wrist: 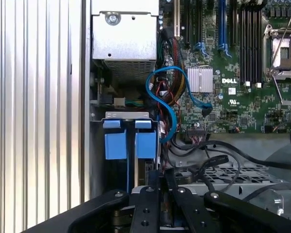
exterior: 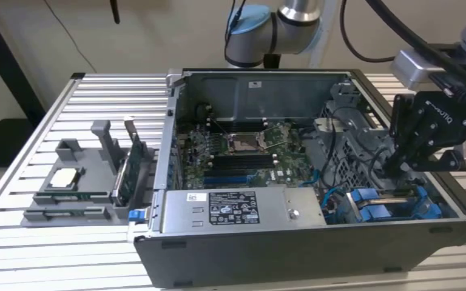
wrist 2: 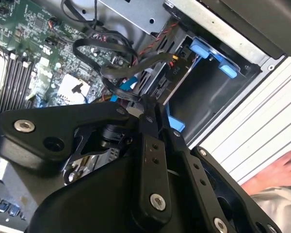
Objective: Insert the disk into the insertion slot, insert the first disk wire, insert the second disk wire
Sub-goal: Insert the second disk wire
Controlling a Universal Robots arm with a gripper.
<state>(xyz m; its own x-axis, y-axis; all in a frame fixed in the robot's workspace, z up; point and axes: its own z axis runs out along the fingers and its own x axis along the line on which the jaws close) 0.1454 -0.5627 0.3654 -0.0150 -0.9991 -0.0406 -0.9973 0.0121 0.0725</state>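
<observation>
Two blue carrier tabs (wrist: 115,144) stand side by side in the insertion slot (wrist: 128,119), left of centre in the first wrist view. They place the disk (exterior: 378,206) in the dark drive cage at the lower right of the computer case (exterior: 298,248) in the exterior view; its metal body cannot be made out. The hand (exterior: 395,167) hangs just above that cage. In both wrist views its fingertips (wrist 2: 148,114) are drawn close together among the black cables (wrist 2: 102,46); what they pinch, if anything, cannot be told. A blue cable (wrist: 160,97) loops beside the cage. The power-supply box (exterior: 233,206) lies left of it, and the motherboard (exterior: 241,148) lies above that. A grey parts tray (exterior: 75,182) sits on the bench (exterior: 95,97) at the frame's left.
</observation>
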